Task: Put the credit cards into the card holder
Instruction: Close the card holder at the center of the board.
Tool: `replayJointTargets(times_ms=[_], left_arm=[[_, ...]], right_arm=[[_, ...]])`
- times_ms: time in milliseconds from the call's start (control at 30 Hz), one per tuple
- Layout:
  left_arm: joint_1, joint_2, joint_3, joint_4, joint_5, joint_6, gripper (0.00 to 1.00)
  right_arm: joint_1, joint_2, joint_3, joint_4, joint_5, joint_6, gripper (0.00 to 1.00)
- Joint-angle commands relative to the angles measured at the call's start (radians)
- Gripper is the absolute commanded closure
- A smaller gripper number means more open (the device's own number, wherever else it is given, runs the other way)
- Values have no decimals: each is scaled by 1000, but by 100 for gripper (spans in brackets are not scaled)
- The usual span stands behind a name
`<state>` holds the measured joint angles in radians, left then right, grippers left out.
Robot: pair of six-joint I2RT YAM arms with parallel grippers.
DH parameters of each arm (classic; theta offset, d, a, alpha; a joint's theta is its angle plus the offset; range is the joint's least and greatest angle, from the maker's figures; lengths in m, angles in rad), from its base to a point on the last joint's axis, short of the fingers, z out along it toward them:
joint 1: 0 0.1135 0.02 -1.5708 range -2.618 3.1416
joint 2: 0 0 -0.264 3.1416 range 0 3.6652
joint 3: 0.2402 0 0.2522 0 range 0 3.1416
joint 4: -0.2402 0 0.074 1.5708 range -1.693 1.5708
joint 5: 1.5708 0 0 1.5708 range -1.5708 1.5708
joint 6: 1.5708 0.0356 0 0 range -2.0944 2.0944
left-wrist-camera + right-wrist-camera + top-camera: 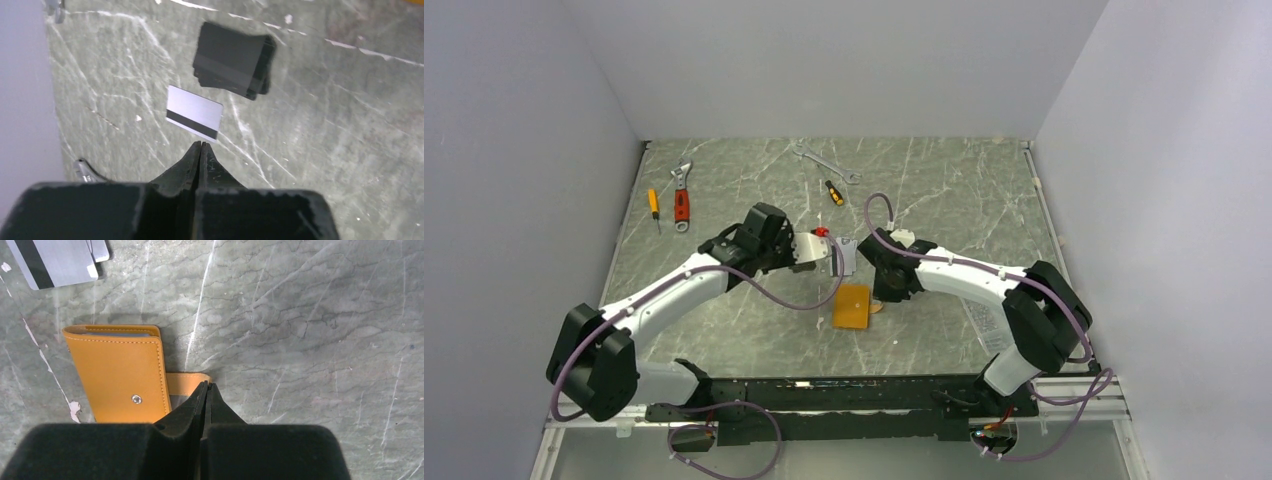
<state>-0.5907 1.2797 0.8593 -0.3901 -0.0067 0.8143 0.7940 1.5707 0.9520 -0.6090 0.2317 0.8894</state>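
Top view: the orange card holder (851,306) lies closed on the tabletop (944,190) between both arms.

Left wrist: the left fingers (187,165) are pressed together; a silver card (194,118) lies just beyond them, with a dark stack of cards (232,62) farther off.

Right wrist: the right fingers (192,407) are closed, their tips at the holder's snap tab (182,382).

A smooth, veined, stone-like finish is shown by the table (310,315). The card holder (117,375) is covered in stitched matt orange leather, possibly imitation, with a shiny metal snap (136,399). The credit card (194,118) is made of smooth silvery plastic.
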Motion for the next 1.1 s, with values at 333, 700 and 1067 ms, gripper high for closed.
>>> replayJointTargets(times_ms=[333,700,1067], left_arm=[[27,80,165,-120,-285,9,100],[80,172,319,-488,-309,-77,52],[57,-109,152,-611,-57,-12,19]], right_arm=[[-66,-60,-42,90,-39,-84,100],[-77,-75,-82,167,-73,-114,100],[-99,-96,-122,229,-113,-132,100]])
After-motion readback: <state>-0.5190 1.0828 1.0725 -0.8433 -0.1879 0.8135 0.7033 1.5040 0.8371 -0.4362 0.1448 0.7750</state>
